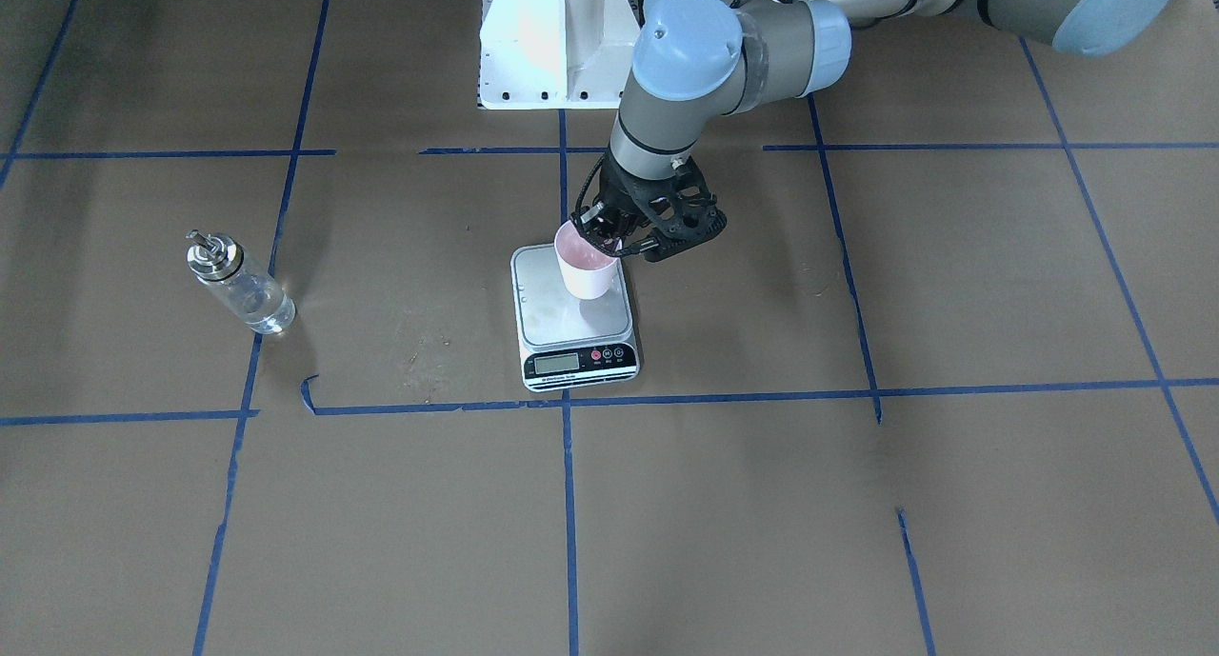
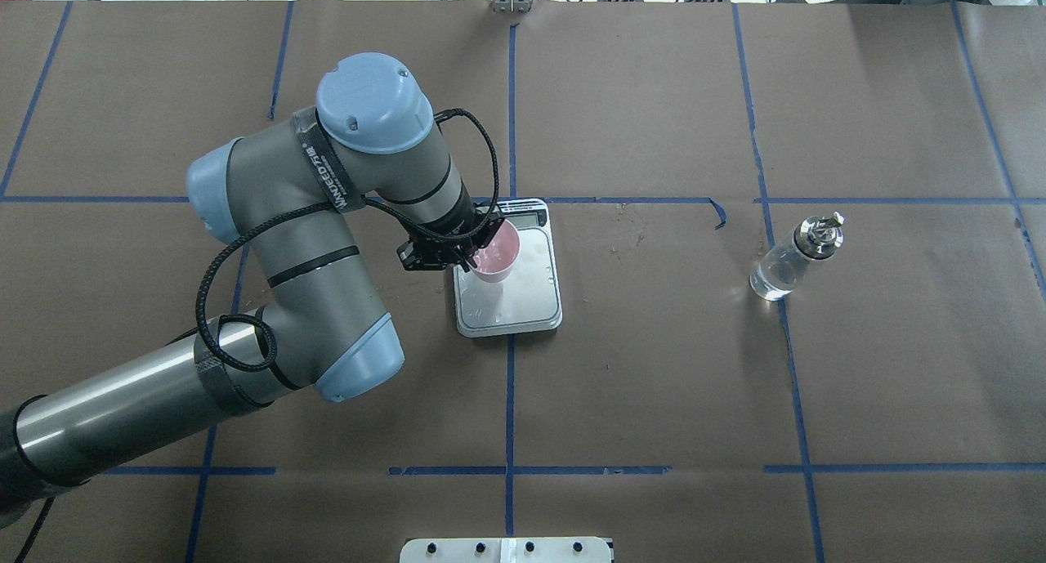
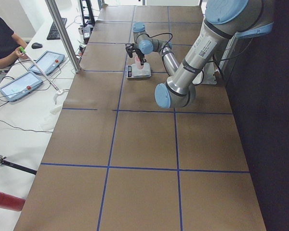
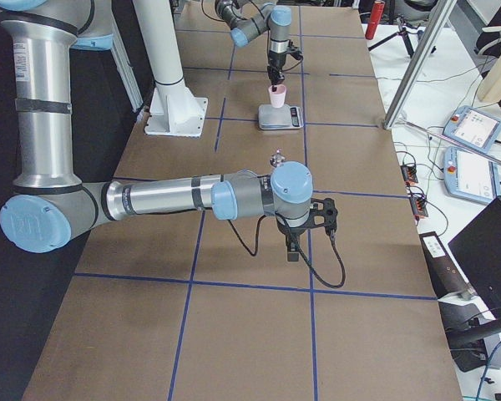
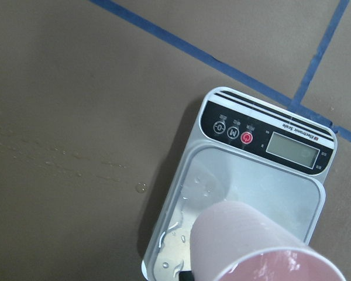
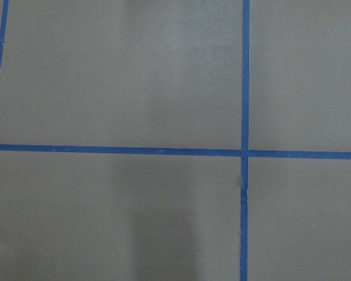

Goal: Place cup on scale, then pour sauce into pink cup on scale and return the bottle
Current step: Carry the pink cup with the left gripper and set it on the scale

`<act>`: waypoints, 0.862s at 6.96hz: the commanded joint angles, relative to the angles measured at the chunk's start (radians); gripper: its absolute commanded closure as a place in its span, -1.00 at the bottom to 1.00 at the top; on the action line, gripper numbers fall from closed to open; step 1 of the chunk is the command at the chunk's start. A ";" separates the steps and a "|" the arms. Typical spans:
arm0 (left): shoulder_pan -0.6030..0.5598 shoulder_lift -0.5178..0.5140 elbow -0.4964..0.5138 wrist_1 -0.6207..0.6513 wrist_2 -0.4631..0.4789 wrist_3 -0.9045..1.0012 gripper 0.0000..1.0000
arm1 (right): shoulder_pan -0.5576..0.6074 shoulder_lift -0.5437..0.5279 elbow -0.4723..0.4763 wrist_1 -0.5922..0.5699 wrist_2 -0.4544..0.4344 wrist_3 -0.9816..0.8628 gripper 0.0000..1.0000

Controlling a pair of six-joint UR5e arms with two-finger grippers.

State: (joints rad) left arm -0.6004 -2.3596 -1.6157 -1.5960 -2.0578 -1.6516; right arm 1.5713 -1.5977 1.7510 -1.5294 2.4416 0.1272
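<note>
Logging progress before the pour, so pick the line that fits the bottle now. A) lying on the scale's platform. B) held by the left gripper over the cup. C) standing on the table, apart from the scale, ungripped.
C: the bottle stands alone on the table, off to the side of the scale, while the left gripper is at the cup.

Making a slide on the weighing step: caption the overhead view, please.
Left gripper pinches the rim of the pink cup over the scale; the bottle stands apart.
</note>
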 commanded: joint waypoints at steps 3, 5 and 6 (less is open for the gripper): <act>0.016 -0.030 0.119 -0.094 0.005 0.007 0.62 | -0.004 0.005 0.002 0.000 0.008 0.002 -1.00; 0.011 0.014 -0.015 -0.079 0.002 0.018 -1.00 | -0.005 0.021 0.004 -0.003 0.017 0.005 -1.00; -0.001 0.044 -0.101 -0.059 -0.002 0.019 -1.00 | -0.007 0.047 0.033 -0.018 0.034 0.008 -1.00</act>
State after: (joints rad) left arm -0.5907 -2.3503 -1.6165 -1.6742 -2.0558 -1.6352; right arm 1.5661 -1.5749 1.7618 -1.5355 2.4606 0.1317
